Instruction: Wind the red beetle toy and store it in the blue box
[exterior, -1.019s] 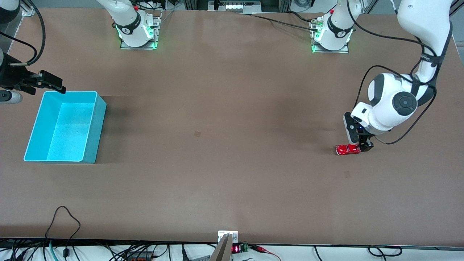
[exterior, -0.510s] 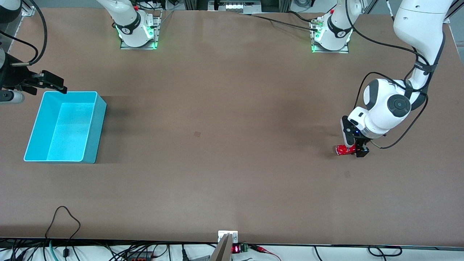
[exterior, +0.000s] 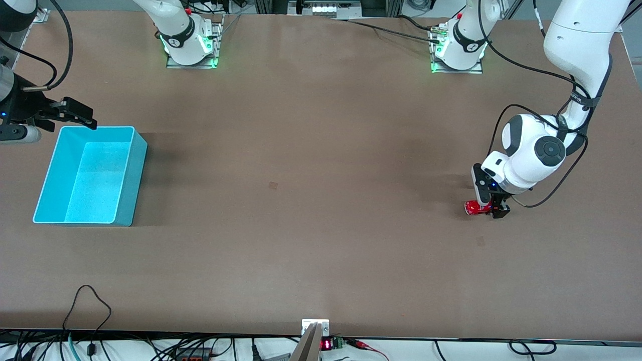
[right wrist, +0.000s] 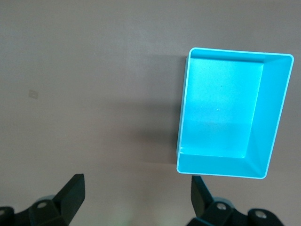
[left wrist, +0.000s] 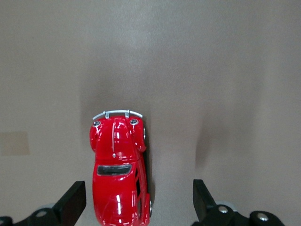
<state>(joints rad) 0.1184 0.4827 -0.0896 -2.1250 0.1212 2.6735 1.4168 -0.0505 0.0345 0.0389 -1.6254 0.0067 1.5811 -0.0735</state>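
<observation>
Left gripper [exterior: 490,208] low around the beetle [exterior: 475,207], fingers spread; right gripper [exterior: 75,113] waits by the box [exterior: 128,175].

Beetle: glossy red rounded shell, dark window, thin silvery bumper, wheels down on the matte brown table [exterior: 311,200] at the left arm's end. In the left wrist view the car [left wrist: 120,169] sits between the two black fingers [left wrist: 71,203], nearer one than the other, with a gap showing on both sides, no contact. Box: light blue plastic, rectangular, tall sloping walls, pale rim, slightly speckled floor, at the right arm's end, well apart from the car. Right wrist view looks down on the box [right wrist: 277,113] from above with black fingertips [right wrist: 70,195] wide apart, holding nothing. In the front view that gripper hangs by the box's farther corner.
</observation>
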